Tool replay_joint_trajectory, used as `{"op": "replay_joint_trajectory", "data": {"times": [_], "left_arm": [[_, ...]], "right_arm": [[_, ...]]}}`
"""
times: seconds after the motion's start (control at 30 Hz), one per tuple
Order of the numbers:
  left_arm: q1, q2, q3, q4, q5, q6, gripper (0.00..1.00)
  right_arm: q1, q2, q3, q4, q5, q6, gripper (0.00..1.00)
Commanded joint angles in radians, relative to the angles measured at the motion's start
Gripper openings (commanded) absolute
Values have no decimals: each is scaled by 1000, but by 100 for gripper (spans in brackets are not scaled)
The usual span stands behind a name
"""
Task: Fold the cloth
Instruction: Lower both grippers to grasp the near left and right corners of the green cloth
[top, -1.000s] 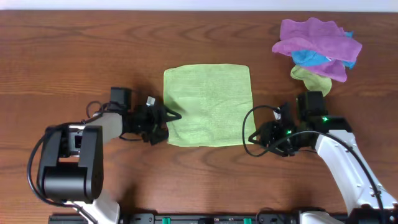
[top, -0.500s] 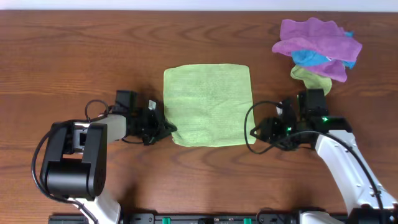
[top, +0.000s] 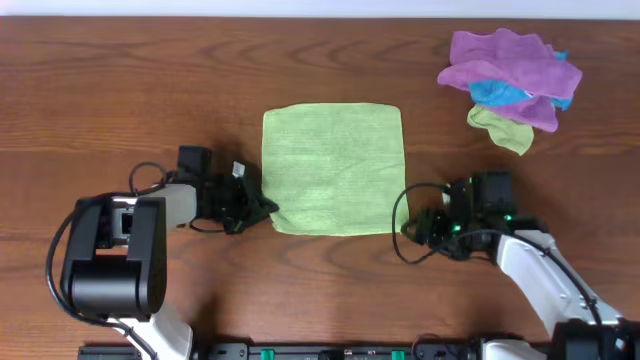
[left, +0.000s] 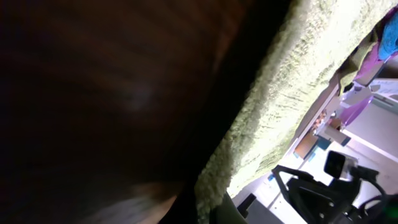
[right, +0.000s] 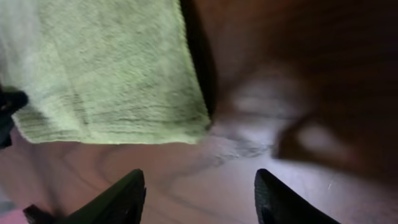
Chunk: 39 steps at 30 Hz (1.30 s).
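Observation:
The cloth (top: 333, 168) is a lime-green square lying flat at the middle of the table. My left gripper (top: 262, 208) lies low at its near-left corner and is shut on the cloth's edge. In the left wrist view the fuzzy cloth (left: 280, 106) edge runs down into the left gripper (left: 211, 208). My right gripper (top: 412, 228) sits just off the near-right corner, open. In the right wrist view the cloth (right: 106, 68) ends a short way ahead of the right gripper (right: 199, 199). Only bare wood lies between its dark fingertips (right: 121, 196).
A pile of purple, blue and olive-green cloths (top: 510, 75) sits at the back right of the wooden table (top: 120, 80). Black cables loop beside both wrists.
The left gripper was open at the cloth's near-left corner and has shut on it. The right gripper has come lower at the near-right corner.

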Motion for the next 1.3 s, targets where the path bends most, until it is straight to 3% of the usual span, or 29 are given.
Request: {"op": "replay_joint_trajectory", "data": {"times": [0.0, 0.7, 1.07, 1.17, 1.27], "left_arm": [[15, 47, -35, -52, -109, 23, 6], [39, 47, -35, -81, -135, 40, 6], [62, 47, -35, -101, -135, 55, 6], [62, 47, -35, -102, -135, 55, 6], [62, 47, -35, -102, -135, 55, 6]], "right_arm": [[-8, 22, -27, 32, -16, 31, 57], [-6, 195, -43, 276, 7, 39, 60], [78, 303, -43, 344, -5, 91, 58], [106, 315, -43, 339, -5, 95, 53], [117, 315, -43, 335, -4, 95, 40]]}}
